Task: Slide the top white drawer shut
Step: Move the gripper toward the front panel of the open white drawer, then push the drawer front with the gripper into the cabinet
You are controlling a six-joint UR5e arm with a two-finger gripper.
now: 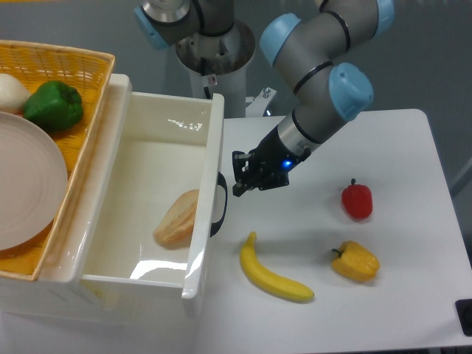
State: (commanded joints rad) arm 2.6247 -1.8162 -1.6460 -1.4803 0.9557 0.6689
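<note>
The top white drawer [203,214] stands pulled out to the right, a glossy deep box with a dark curved handle [220,203] on its front panel. A bread roll [177,218] lies inside it. My gripper [237,177] hangs just right of the handle, a small gap away from the front panel, its black fingers close together with nothing between them.
A banana [274,276], a yellow pepper [355,261] and a red pepper [357,199] lie on the white table right of the drawer. The yellow wicker basket [81,133] at left holds a plate, a green pepper and a white object.
</note>
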